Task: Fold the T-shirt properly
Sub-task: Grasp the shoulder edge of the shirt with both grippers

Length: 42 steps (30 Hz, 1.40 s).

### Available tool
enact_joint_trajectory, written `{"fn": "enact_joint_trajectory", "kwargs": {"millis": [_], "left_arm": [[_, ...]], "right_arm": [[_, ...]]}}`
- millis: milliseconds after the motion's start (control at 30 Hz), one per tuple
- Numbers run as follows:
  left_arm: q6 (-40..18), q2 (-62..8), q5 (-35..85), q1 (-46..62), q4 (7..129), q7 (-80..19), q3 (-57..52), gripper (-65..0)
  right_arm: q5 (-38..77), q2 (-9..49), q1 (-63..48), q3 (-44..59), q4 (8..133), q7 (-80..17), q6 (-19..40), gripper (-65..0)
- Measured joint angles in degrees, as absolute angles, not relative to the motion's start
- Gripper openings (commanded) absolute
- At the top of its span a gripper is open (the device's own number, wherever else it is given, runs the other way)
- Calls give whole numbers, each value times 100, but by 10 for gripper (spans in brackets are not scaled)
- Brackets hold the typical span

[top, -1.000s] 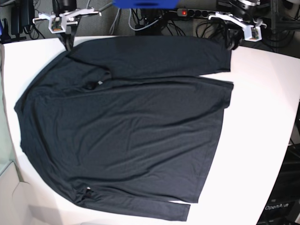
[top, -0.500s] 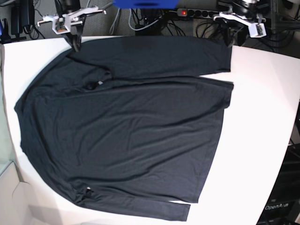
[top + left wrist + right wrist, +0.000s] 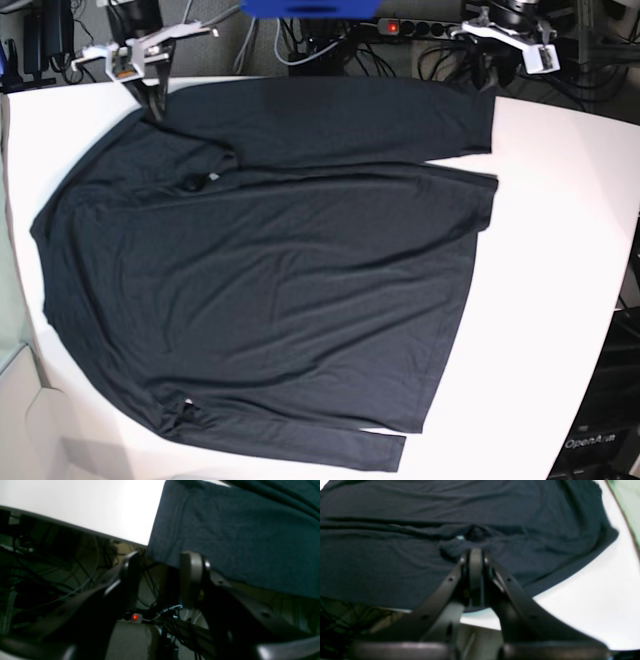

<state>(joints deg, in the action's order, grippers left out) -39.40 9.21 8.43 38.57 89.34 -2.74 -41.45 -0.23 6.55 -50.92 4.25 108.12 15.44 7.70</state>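
Looking like the pre-grasp stage: T-shirt [image 3: 270, 270] lies flat on the worktop [image 3: 560, 260], left gripper [image 3: 160, 580] fingers partly open, right gripper [image 3: 475, 562] fingers pressed together on nothing, so next they'd need to pinch the far edge.

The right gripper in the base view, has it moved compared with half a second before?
Yes. The right gripper shifted slightly, toward the white table edge, by the black long-sleeved T-shirt shoulder.

White table [image 3: 560, 250], cables [image 3: 330, 50] behind

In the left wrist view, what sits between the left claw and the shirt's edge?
Nothing rests there. The left claw hangs open off the table, with only cables and floor showing before the T-shirt hem.
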Motion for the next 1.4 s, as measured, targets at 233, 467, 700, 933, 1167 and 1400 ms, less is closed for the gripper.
{"fn": "enact_joint_trajectory", "kwargs": {"millis": [233, 467, 700, 933, 1167, 1400], "left_arm": [[-3964, 928, 858, 3876, 8976, -248, -4147, -393], [-3962, 923, 884, 3946, 8973, -237, -4147, -393], [-3966, 923, 884, 3946, 8973, -235, -4147, -393], [-3964, 923, 884, 3900, 8967, -235, -4147, -391], [-3957, 923, 856, 3809, 8927, -259, -4147, -391], [-3955, 923, 843, 3708, 8923, -263, -4147, -391]], "right_arm": [[-21, 650, -5092, 412, 10812, 1518, 770, -650], [-21, 648, -5052, 381, 10812, 1520, 770, -650], [-21, 648, -4947, 379, 10805, 998, 770, -650], [-21, 646, -4845, 379, 10807, 819, 773, -650], [-19, 648, -4842, 379, 10807, 834, 773, -650], [-21, 646, -4845, 392, 10807, 832, 770, -650]]}}
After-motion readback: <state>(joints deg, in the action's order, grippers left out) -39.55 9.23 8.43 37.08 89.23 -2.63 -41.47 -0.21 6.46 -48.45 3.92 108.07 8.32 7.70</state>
